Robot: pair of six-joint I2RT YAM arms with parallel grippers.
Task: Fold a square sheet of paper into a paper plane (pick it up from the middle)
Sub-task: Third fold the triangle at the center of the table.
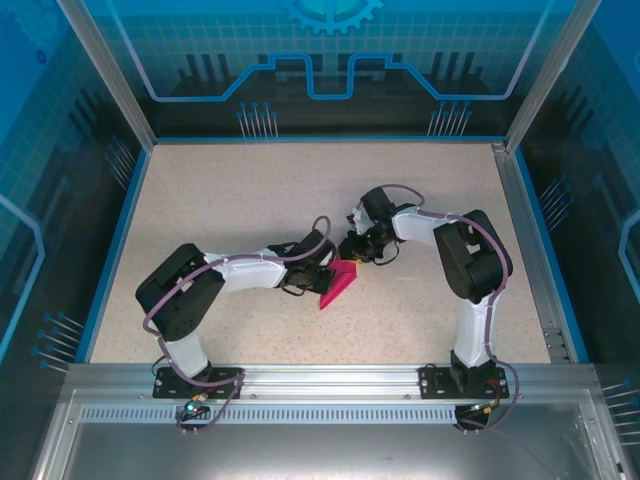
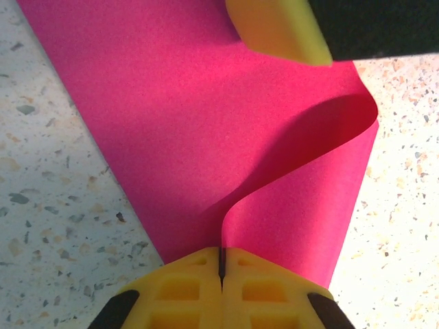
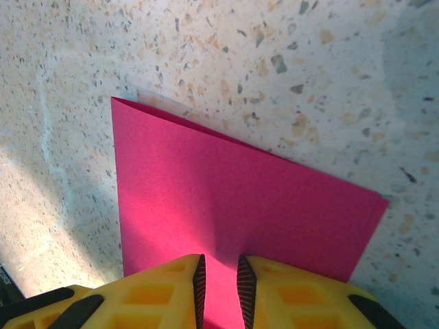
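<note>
Left arm reaches in from the left. Left tool (image 2: 221,264) has its yellow fingers pressed together, clamped on a raised curl of the magenta-pink folded paper plane (image 2: 206,123). From the pinch the sheet bends up in an S-curve, then flattens out onto the speckled beige bench (image 1: 250,190).

Overhead view: the paper plane sits mid-bench, slightly towards the near edge, between the two tool heads. It reads as a narrow pointed wedge, tip towards the near-left and wide end up against the tools.

Left wrist view: the sheet runs diagonally, its long left edge flat on the bench and its right edge lifted and curled. One yellow finger of the other arm (image 2: 278,27) comes in at the top, at the far end of the sheet.

Right arm bends in from the right. Right tool (image 3: 221,271) has its jaws a narrow gap apart, not clamped, with pink paper visible through the gap. The tips are over the far end of the sheet; can't tell if they press on it. From that wrist the paper lies flat as a folded panel, sharp corner top-left, with a thin second layer along the upper edge.
</note>
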